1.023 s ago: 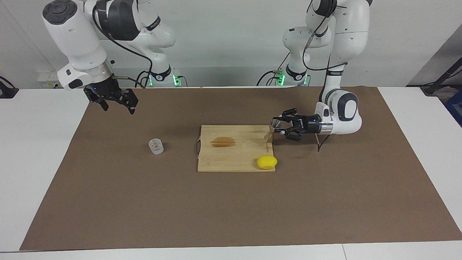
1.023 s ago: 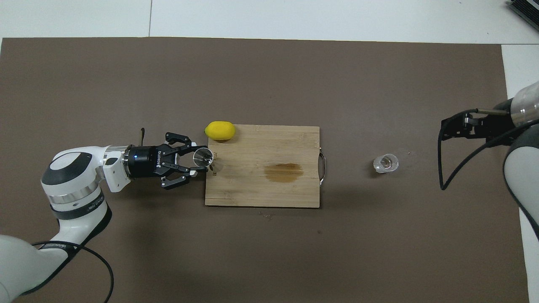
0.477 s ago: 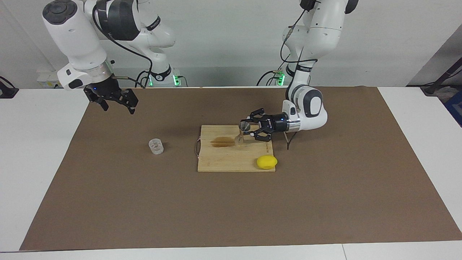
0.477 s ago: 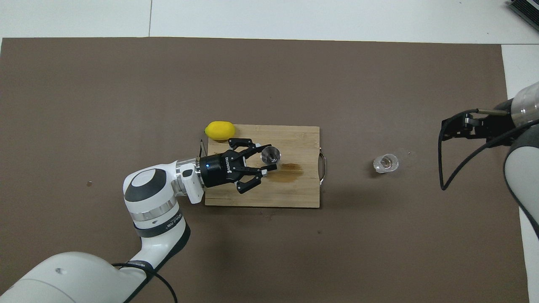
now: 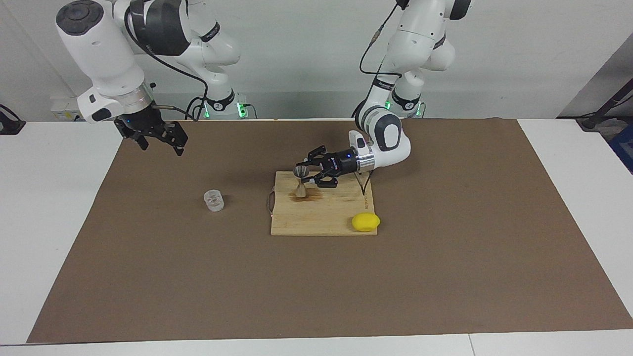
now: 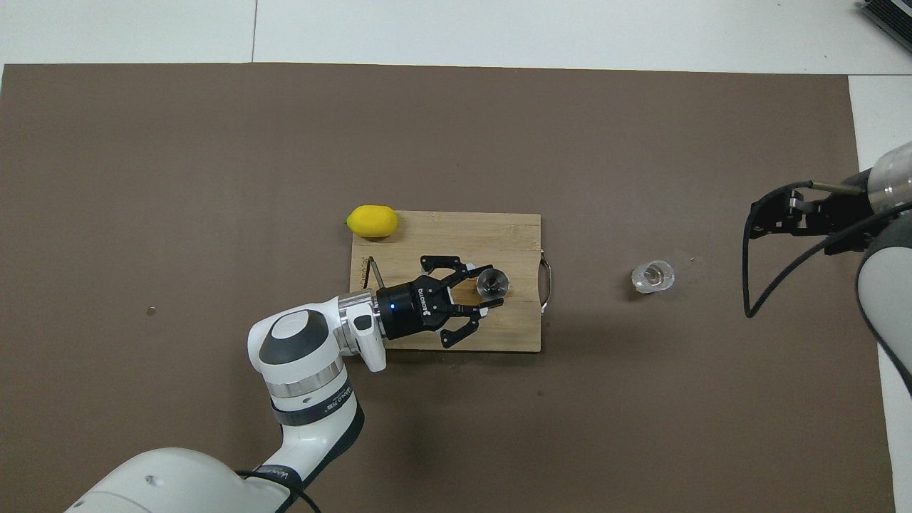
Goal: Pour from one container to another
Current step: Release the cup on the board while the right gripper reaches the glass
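Observation:
The metal hourglass jigger (image 5: 299, 182) (image 6: 493, 282) stands upright over the dark stain on the wooden cutting board (image 5: 324, 220) (image 6: 442, 239). My left gripper (image 5: 305, 176) (image 6: 485, 288) reaches in sideways, shut on the jigger's waist. Whether the jigger's foot touches the board I cannot tell. The small clear ribbed cup (image 5: 214, 200) (image 6: 653, 276) sits on the brown mat beside the board, toward the right arm's end. My right gripper (image 5: 162, 147) (image 6: 757, 217) hangs open and empty above the mat's edge at that end and waits.
A yellow lemon (image 5: 366, 222) (image 6: 372, 221) lies at the board's corner toward the left arm's end, farther from the robots. The board has a wire handle (image 5: 270, 202) (image 6: 546, 283) on the cup's side. The brown mat (image 5: 316, 287) covers most of the white table.
My left gripper has carried the jigger from the board's edge at the left arm's end across the board to above the stain. The right arm has barely moved.

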Robot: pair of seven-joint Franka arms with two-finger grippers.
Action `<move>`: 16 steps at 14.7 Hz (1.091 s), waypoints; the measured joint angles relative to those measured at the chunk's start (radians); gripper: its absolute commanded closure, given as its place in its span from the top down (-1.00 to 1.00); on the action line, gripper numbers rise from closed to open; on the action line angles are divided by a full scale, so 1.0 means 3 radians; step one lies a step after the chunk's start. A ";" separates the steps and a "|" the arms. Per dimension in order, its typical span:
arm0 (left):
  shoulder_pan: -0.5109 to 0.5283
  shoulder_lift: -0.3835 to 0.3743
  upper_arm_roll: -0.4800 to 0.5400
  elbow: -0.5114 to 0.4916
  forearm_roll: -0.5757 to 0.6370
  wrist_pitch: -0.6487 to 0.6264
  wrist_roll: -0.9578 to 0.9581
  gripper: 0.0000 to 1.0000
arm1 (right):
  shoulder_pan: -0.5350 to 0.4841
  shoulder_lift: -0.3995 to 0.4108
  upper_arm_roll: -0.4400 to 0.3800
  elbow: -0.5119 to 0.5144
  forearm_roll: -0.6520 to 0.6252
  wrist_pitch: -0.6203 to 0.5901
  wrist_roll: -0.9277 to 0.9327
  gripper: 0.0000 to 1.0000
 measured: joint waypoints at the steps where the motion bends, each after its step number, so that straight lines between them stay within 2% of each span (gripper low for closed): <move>1: -0.0002 0.0010 0.0006 -0.0009 -0.0013 0.0002 0.0019 -0.36 | 0.0001 0.0001 0.0001 0.0000 0.0000 0.0024 0.0143 0.98; 6: -0.0008 0.0075 0.0010 -0.0018 -0.0086 -0.0007 0.0256 -0.32 | -0.0002 0.0109 0.0002 -0.0061 0.0010 0.0252 0.0957 0.97; 7: -0.0009 0.0075 0.0010 -0.0018 -0.0087 -0.0007 0.0263 0.09 | -0.0007 0.0146 0.0000 -0.0111 0.0060 0.0345 0.1103 0.97; 8: -0.0010 0.0075 0.0010 -0.0018 -0.0088 -0.0007 0.0268 0.99 | -0.0019 0.0181 0.0000 -0.0166 0.0153 0.0409 0.1245 0.97; 13: -0.0009 0.0074 0.0022 -0.0082 -0.0091 -0.0049 0.0289 1.00 | -0.0207 0.0532 -0.0007 -0.0294 0.0602 0.0583 0.1880 0.94; 16: 0.0047 -0.0039 0.0060 -0.0278 -0.0077 -0.0142 0.0290 1.00 | -0.0363 0.0740 -0.0011 -0.0476 0.0893 0.0859 0.2057 0.95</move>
